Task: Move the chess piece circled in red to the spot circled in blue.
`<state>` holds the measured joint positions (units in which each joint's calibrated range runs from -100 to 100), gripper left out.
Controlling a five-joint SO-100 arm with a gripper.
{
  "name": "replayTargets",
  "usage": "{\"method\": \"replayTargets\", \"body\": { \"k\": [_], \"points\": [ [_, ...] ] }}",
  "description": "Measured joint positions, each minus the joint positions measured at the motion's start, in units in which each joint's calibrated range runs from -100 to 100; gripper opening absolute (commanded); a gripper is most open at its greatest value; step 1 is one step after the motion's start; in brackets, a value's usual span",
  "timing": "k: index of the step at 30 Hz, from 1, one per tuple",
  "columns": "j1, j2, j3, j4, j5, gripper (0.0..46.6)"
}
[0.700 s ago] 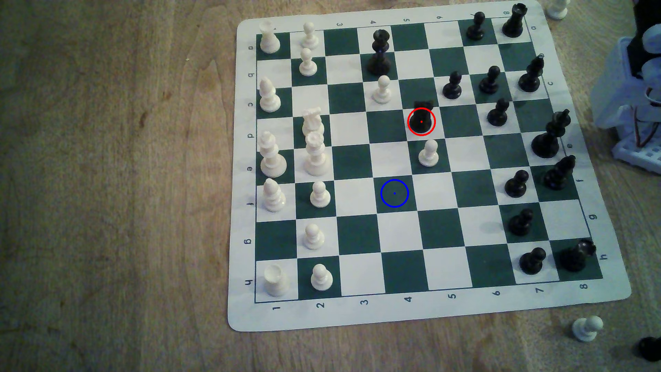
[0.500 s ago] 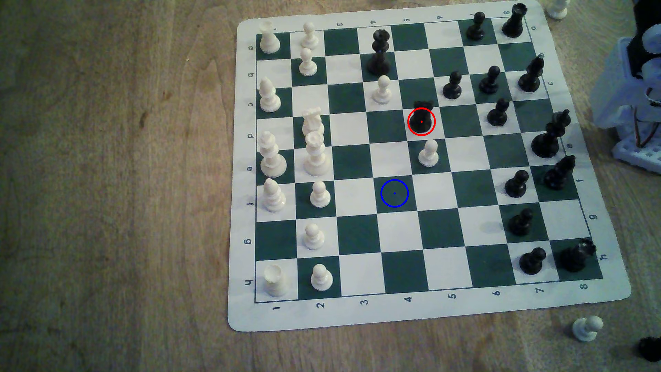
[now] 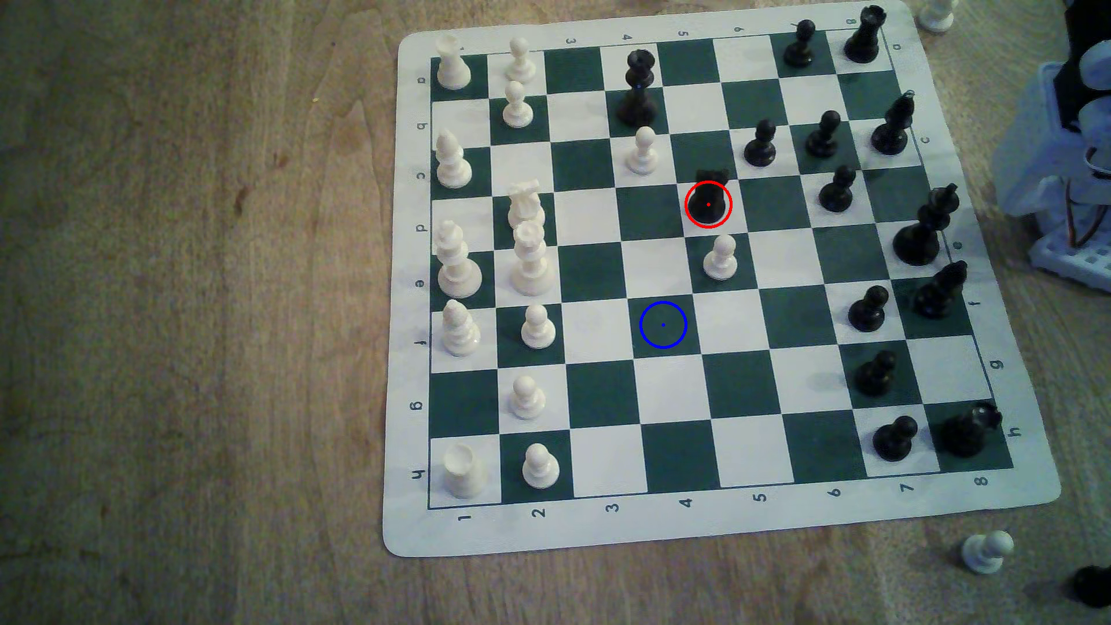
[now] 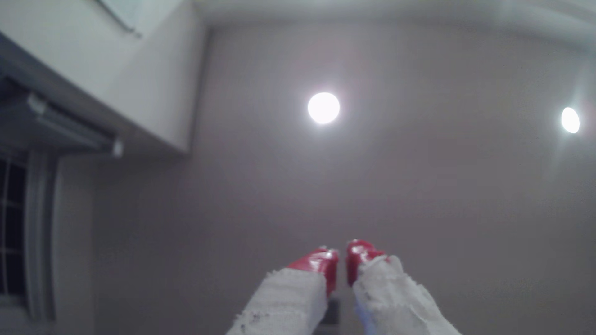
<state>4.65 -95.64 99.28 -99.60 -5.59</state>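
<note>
The chess piece (image 3: pixel 708 201), stubby, glossy black with a blocky head, stands on a white square inside a red ring near the middle of the board (image 3: pixel 607 538). The spot (image 3: pixel 663 325) is a bare dark green square with a blue ring and centre dot, two rows nearer the camera and one column toward the exterior view's left. In the wrist view my gripper (image 4: pixel 342 256) points up at a ceiling; its red-tipped, cloth-wrapped fingers (image 4: pixel 322 262) stand almost together with a thin gap and nothing between them.
A white pawn (image 3: pixel 720 258) stands just in front of the circled piece, between it and the spot. Black pieces crowd the board's right side, white pieces its left. The arm's white base (image 3: pixel 1070 180) sits off the board's right edge. A loose white pawn (image 3: pixel 986 551) lies on the wooden table.
</note>
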Motion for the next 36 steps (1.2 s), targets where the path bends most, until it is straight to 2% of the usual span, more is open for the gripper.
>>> {"method": "replayTargets", "body": {
  "k": [11, 12, 13, 17, 18, 21, 23, 25, 26, 31, 34, 36],
  "points": [
    [0.00, 0.00, 0.00, 0.00, -0.73, 1.5],
    [0.00, 0.00, 0.00, 0.00, -0.49, 0.2],
    [0.00, 0.00, 0.00, 0.00, 0.98, 0.2],
    [-0.29, 0.00, 0.00, 0.48, 1.42, 0.2],
    [-0.66, 0.00, 0.00, 3.03, 1.42, 1.1],
    [-0.96, 0.00, 0.00, 7.33, 1.42, 8.3],
    [-0.96, 0.00, 0.00, 18.80, 1.81, 0.2],
    [-2.73, 0.00, 0.00, 27.41, 3.42, 0.2],
    [-4.50, 0.00, 0.00, 35.70, 6.40, 0.2],
    [-5.53, 0.00, 0.00, 60.32, 12.26, 2.5],
    [-5.01, 0.25, 0.00, 68.61, 12.84, 1.8],
    [-2.14, 0.42, -0.45, 79.76, 11.97, 2.8]
  ]
}}
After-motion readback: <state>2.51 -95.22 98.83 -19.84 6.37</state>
